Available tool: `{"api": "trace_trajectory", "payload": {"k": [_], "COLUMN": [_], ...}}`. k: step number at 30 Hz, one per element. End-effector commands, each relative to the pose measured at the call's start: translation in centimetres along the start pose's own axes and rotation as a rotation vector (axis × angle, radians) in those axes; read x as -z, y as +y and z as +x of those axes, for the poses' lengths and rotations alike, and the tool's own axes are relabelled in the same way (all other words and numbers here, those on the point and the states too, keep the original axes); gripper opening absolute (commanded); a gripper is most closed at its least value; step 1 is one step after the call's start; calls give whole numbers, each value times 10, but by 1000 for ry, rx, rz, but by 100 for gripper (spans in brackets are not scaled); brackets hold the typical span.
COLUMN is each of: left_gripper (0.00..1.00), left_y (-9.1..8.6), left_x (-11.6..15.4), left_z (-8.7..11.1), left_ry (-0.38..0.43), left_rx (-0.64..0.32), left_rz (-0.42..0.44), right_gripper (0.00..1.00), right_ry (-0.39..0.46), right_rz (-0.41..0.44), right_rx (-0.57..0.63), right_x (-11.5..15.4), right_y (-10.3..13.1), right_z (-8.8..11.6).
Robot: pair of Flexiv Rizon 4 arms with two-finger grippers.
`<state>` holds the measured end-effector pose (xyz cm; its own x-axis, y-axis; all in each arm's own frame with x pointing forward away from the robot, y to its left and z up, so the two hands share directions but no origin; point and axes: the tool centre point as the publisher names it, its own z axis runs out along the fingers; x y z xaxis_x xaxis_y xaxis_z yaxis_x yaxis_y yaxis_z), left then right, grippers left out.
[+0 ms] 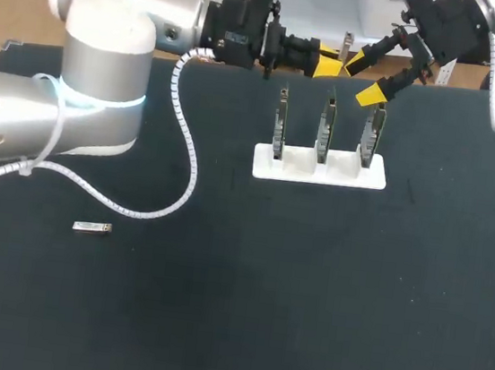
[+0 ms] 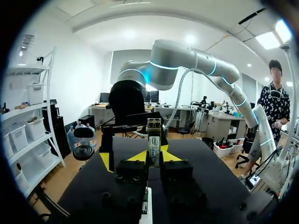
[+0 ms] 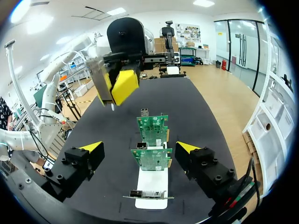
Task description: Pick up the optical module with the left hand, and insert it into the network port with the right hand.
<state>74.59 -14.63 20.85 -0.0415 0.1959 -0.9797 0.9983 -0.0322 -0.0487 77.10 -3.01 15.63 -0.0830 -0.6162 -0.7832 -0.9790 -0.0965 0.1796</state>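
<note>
My left gripper (image 1: 330, 67) hangs above the table's far edge, shut on the silver optical module (image 1: 347, 46), which stands upright between its yellow tips (image 2: 154, 137). Just to its right in the head view, my right gripper (image 1: 365, 78) is open wide and holds nothing. In the right wrist view the left gripper (image 3: 119, 86) with the module (image 3: 100, 79) hovers ahead of my open right gripper (image 3: 139, 148). Under both stands a white holder (image 1: 319, 169) with three upright green network cards (image 3: 152, 128), each with a metal port (image 3: 145, 112).
A second small silver module (image 1: 91, 226) lies flat on the black table (image 1: 307, 292) at the left, near my left arm's white cable (image 1: 188, 155). The holder with its cards stands at the back, right of the middle.
</note>
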Motion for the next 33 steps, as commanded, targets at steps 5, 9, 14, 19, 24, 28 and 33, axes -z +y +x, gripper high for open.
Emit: {"api": "trace_trajectory", "payload": {"k": [5,9,14,19,24,28,33], "left_gripper": [0,0,0,0,0,0,0], "left_y": [7,7,8,10,14,17,16], "left_x": [-2,-2,4,-9,-25,-32,-30], "left_z": [-1,-1,9,14,18,16,20], "left_ry": [6,6,9,-8,-44,-50,-52], "left_rx": [2,2,39,59,83,63,64], "left_rz": [15,15,-22,-26,2,25,26], "right_gripper": [100,100,100,100,100,100,100], "right_ry": [0,0,0,0,0,0,0], "right_rz": [2,2,2,2,2,2,2], "right_rx": [0,0,0,0,0,0,0], "right_x": [0,0,0,0,0,0,0], "right_y": [1,1,1,1,1,1,1], "right_z": [0,0,0,0,0,0,0]}}
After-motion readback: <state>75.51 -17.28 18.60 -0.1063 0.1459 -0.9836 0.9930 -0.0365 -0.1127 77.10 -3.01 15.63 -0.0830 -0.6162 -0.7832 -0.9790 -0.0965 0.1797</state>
